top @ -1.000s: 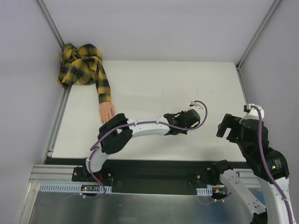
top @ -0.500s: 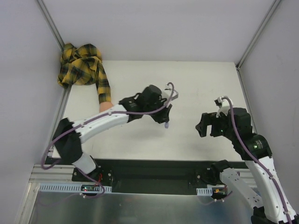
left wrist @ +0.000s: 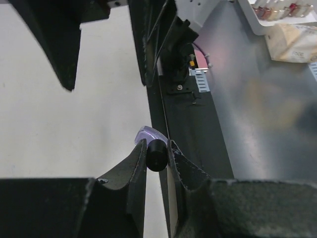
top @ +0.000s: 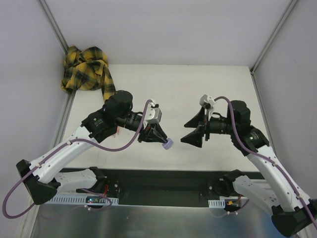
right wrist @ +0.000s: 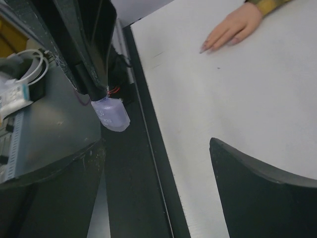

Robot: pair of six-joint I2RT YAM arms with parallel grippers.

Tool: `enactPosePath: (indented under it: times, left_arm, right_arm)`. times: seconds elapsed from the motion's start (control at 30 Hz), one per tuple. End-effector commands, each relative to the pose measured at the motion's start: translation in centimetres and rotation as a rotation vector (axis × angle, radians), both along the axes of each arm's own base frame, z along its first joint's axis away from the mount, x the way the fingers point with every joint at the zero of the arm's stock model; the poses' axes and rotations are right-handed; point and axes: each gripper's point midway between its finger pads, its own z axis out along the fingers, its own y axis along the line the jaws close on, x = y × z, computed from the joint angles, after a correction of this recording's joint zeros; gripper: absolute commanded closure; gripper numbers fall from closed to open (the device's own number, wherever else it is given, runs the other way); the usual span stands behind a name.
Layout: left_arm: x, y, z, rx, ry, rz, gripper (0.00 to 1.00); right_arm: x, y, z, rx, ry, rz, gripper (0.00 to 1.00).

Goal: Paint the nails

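Bottle [top: 168, 144], cap [left wrist: 156, 154] clamped in left gripper [top: 161, 140], over near table [top: 198, 89] edge; right gripper [top: 189, 131], spread wide, empty, should centre on purple body before closing; nails [right wrist: 204, 48] far-left on table.

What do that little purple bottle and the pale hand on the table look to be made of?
The bottle looks like translucent lilac glass or clear plastic with a glossy surface. Its cap is matte black, probably plastic. The fake hand looks like smooth, matte, skin-toned rubber or silicone, but I cannot tell which. Its sleeve is woven plaid cloth, soft and creased.
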Motion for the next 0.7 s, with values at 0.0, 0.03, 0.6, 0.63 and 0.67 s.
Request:
enactPosePath:
  times: [0.0,0.03,0.6,0.63,0.67]
  left_arm:
    - [-2.2,0.3,2.7,-0.1,-0.043,-0.178,1.0]
    - [-2.2,0.2,2.9,-0.104,-0.047,-0.183,1.0]
    - [-0.8,-0.6,3.5,-0.115,-0.094,-0.177,1.0]
    - [-0.8,-0.6,3.5,-0.116,-0.095,-0.18,1.0]
    - [-0.8,-0.6,3.6,-0.117,-0.094,-0.182,1.0]
  right_arm:
    - [-2.7,2.7,3.7,0.109,-0.123,0.287,0.13]
    - [-2.8,3.1,3.5,0.106,-0.113,0.307,0.14]
    - [-6.5,6.5,1.5,0.076,-0.034,0.528,0.32]
    - [-6.5,6.6,1.6,0.078,-0.038,0.531,0.33]
    - [-6.5,6.7,1.6,0.08,-0.041,0.528,0.34]
